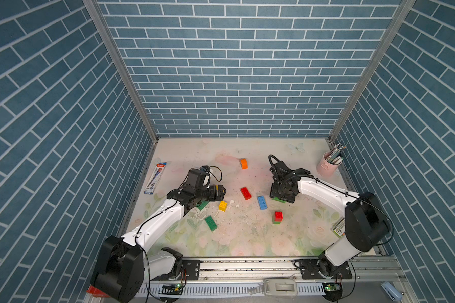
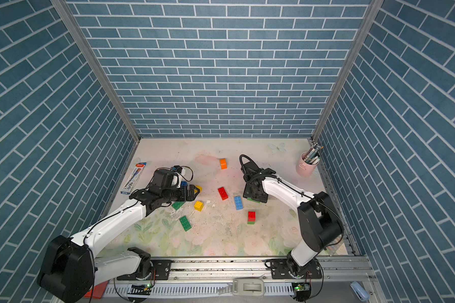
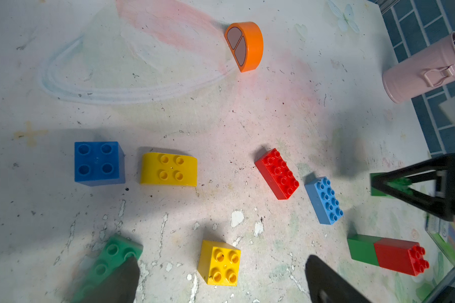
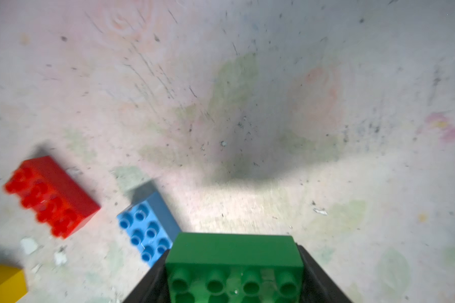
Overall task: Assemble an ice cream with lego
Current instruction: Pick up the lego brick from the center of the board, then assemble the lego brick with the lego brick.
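My right gripper is shut on a green oblong lego brick, low over the table; in a top view only an edge of that brick shows under the gripper. The left gripper hangs open, and a yellow square brick lies on the table between its fingers. Loose on the mat are a red oblong, a light blue oblong, a green oblong, a red-on-green stack, an orange rounded piece, a blue square and a yellow rounded brick.
A pack of markers lies by the left wall. A pink cup of pens stands at the back right. A small box sits at the right edge behind the right arm. Blue brick-patterned walls close three sides.
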`<state>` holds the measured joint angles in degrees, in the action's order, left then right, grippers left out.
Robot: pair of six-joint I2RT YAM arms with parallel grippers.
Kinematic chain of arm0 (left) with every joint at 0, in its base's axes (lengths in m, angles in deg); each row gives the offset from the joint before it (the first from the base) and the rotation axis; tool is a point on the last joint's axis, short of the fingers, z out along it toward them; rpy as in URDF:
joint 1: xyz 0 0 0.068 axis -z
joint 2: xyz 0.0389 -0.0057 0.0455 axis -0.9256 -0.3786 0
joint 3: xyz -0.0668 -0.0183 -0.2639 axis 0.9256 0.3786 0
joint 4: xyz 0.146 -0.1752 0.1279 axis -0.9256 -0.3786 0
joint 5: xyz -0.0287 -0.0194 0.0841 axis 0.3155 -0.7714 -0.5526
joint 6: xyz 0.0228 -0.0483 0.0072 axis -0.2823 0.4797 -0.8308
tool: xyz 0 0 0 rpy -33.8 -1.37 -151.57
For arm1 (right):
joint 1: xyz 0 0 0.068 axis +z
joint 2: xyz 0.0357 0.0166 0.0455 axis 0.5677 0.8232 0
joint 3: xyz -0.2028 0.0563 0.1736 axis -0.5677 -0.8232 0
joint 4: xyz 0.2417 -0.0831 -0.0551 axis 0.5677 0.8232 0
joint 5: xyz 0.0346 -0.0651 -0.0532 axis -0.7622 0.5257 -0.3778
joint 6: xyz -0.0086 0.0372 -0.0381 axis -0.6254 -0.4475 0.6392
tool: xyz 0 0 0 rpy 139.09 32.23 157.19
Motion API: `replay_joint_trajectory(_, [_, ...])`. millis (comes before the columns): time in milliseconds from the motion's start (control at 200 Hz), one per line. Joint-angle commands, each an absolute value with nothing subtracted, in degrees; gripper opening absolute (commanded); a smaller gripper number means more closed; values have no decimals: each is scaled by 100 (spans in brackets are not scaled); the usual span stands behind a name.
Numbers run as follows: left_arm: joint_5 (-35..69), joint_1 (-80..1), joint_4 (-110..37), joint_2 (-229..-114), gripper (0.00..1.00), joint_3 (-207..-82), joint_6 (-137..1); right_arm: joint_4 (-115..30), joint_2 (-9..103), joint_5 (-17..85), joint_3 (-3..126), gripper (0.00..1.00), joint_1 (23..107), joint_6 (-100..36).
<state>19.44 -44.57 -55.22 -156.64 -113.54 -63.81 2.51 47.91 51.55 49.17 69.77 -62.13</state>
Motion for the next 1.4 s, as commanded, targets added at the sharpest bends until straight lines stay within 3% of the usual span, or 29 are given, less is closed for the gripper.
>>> replay_joint_trajectory(0, [2126,-4445,-5354,-15646,99,-11422,-6397,1220,4270,5074,4994,51,6966,-5823])
replay_joint_trajectory(335, [2477,-4441,-5024,-15789,99,-11360,-6278,2402,3457,4594,5144,47,7283,-5574])
replay_joint_trajectory(610, [2548,-4444,-4921,-15735,100,-11272,-6202,2035,3824,4787,5106,47,7787,-5685])
replay_joint_trajectory(1395, [3259,-4445,-4494,-15842,100,-11166,-5911,1376,4079,4641,4626,46,8018,-5459])
